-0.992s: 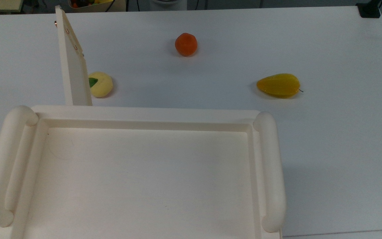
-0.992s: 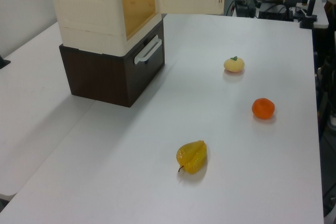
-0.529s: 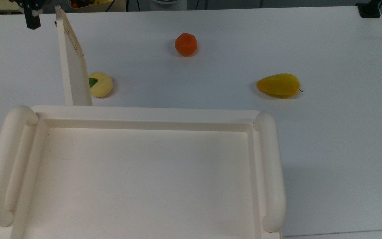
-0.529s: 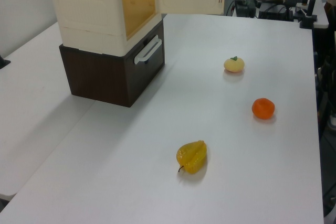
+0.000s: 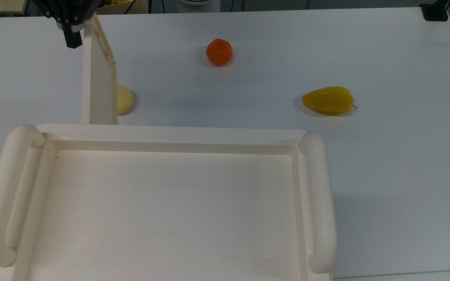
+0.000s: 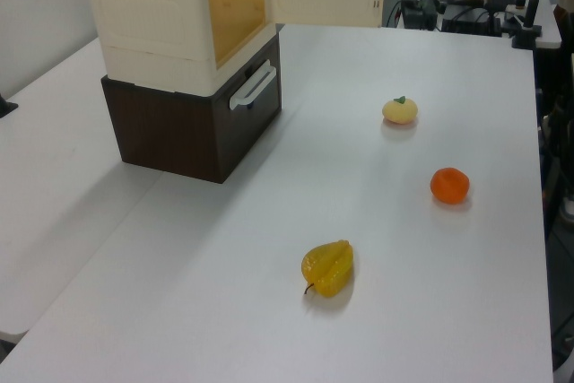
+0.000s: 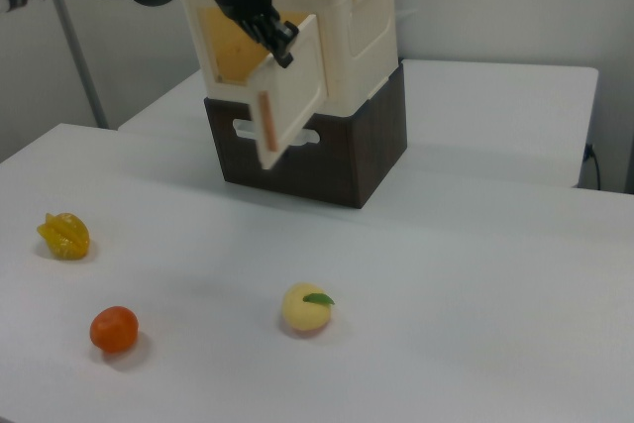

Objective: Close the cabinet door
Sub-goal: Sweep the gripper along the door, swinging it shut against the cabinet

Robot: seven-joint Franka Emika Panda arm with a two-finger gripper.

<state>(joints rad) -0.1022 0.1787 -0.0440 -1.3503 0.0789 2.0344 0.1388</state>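
Fingers of the gripper point down beside the outer face of the cabinet door; whether they are apart or together cannot be told. In the right view the gripper sits against the upper part of the cabinet door, at or very near contact.

The door stands partly open, swung out from the front of the cabinet, with the yellow-tinted interior visible behind it. In the top view the door rises edge-on from the front rim of the cabinet, near the top view's left.

The cabinet rests on a dark brown box. On the white table lie a pale yellow fruit, partly hidden by the door, an orange fruit, and a yellow ridged fruit, all well apart.
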